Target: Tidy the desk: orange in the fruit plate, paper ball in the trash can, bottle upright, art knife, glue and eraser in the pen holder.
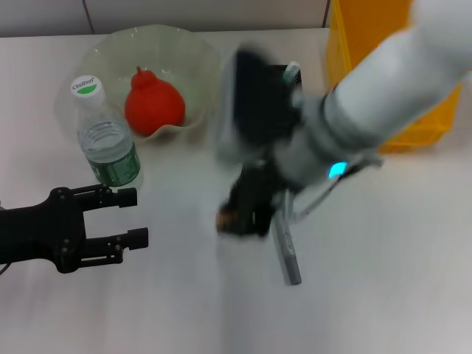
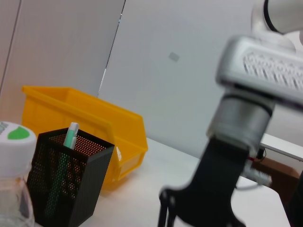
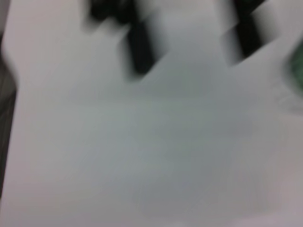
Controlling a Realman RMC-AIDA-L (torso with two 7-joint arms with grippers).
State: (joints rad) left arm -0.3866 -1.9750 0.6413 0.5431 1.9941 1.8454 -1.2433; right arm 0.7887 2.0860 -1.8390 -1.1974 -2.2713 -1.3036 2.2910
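A white bench [image 1: 383,280] is observed as the work surface. A yellow plastic bin [image 1: 369,51] is seen at its far right edge, just beside a mesh container. Grey wall panels [image 2: 189,71] are noted behind.

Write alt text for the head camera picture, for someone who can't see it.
The right arm reaches across a white desk, its gripper beside a grey knife. At left, the left gripper hovers open near an upright bottle; behind sit a red fruit in a plate, a pen holder and yellow bin.

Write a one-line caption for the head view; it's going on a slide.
Right gripper beside the grey art knife; left gripper open by the upright bottle.
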